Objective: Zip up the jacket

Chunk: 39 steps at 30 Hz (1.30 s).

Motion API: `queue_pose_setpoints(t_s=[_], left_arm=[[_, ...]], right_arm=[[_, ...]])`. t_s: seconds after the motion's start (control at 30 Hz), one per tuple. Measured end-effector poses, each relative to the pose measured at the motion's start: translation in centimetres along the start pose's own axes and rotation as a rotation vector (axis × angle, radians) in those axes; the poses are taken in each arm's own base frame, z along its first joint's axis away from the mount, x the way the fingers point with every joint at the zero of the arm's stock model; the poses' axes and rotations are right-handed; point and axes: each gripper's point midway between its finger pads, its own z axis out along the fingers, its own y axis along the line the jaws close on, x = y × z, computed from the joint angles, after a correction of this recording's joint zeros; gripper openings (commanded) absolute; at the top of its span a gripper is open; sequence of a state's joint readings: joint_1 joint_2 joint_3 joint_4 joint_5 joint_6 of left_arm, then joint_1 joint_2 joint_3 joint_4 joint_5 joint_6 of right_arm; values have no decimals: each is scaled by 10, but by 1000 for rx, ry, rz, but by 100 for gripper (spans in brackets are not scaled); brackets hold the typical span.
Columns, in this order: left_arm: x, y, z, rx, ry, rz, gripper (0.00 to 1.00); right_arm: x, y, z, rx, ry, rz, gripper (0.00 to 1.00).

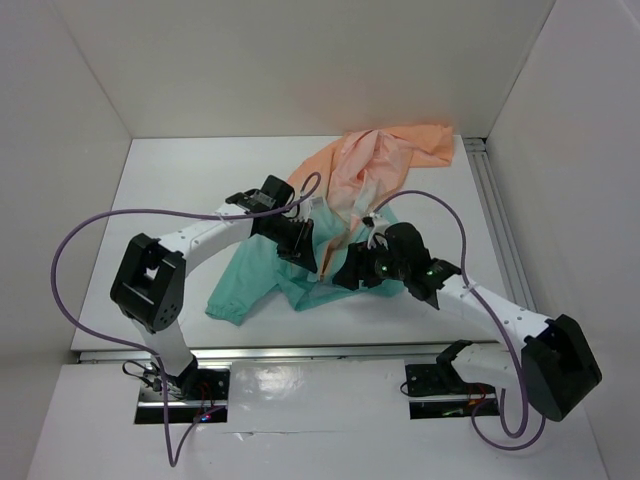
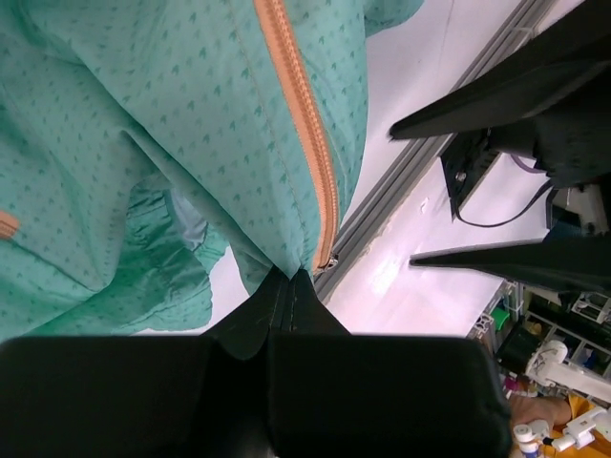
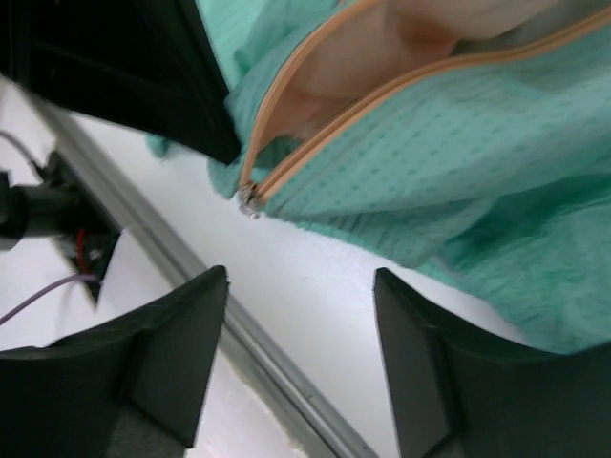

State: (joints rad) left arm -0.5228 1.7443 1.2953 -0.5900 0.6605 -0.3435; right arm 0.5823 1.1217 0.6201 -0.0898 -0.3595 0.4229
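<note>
Though rumpled, seemingly thin jacket [image 1: 255, 278]

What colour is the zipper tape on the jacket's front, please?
The zipper tape is orange, seen best in the left wrist view.

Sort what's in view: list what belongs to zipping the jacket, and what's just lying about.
Belongs to the job:
- jacket
- orange front zipper and its slider
- left gripper, shut on the jacket's hem by the slider
- right gripper, open, near the slider

Just there:
- purple cables
- metal rail
- table
</note>
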Motion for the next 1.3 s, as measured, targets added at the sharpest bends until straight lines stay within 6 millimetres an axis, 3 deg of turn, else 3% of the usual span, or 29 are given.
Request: queue_pose_setpoints(t_s=[0.07,0.13,0.3,0.4,0.53,0.63,0.8,0.87,1.13,1.3], left_arm=[[-2,0,0,3,-8,7,0],[-4,-1,1,5,-13,12,0],[-3,0,3,16,-5,16,0],[-1,6,9,12,13,15,0],[3,13,15,5,37,-2,0],[4,14,16,3,41,-5,0],[4,15,16,3,42,-6,0],[3,14,16,3,40,-5,0],[0,12,13,3,41,-5,0],[-2,13,11,1,35,-9,0]], right_arm=[[8,2,2,-44,11,13,80],[12,5,5,-100,9,16,80],[22,7,14,-190,9,18,69],[20,11,16,-226,-8,7,69],[10,15,16,-254,-45,-5,59],[8,13,19,-251,-50,-1,40],[8,5,25,-166,-51,-9,40],[10,10,26,-120,-55,-54,48],[5,46,7,59,-234,-437,52],[9,37,5,190,-258,-610,57]])
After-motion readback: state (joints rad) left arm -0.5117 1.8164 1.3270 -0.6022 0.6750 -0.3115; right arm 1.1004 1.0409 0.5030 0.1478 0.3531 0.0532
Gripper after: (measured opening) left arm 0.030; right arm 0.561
